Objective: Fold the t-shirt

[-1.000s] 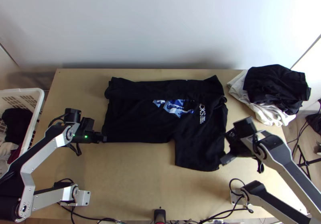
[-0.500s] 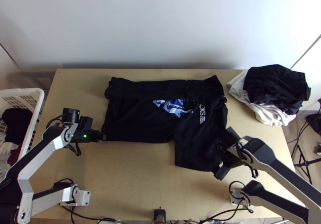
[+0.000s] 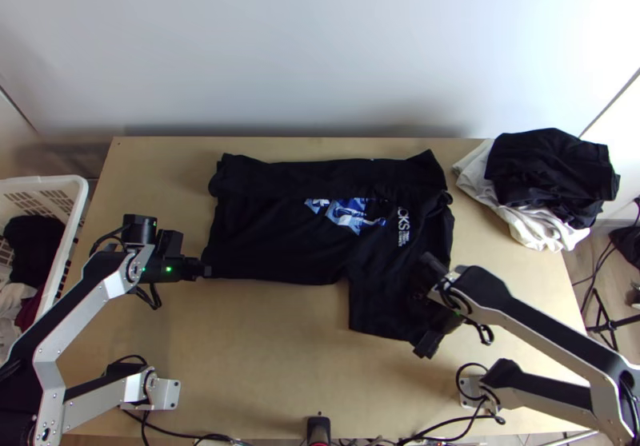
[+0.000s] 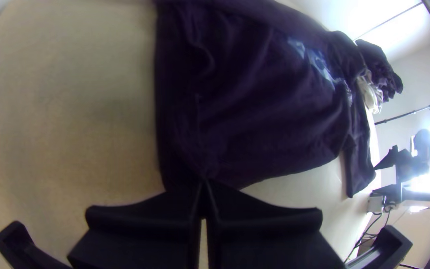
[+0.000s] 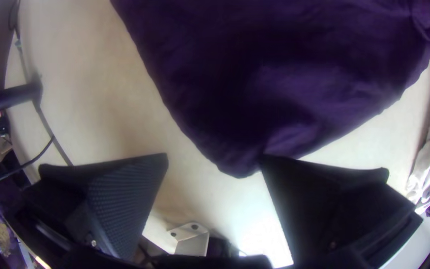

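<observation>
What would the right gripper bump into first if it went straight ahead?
The right gripper would probably meet the black t-shirt's sleeve first, near its corner, though depth is hard to judge.

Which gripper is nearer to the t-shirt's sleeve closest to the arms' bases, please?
Right: the right gripper is open at the corner of that sleeve, while the left gripper is at the hem.

Top view: your right gripper (image 3: 426, 305) hides part of the t-shirt (image 3: 272, 242); you get the basket (image 3: 50, 180) cut off at left edge.
</observation>
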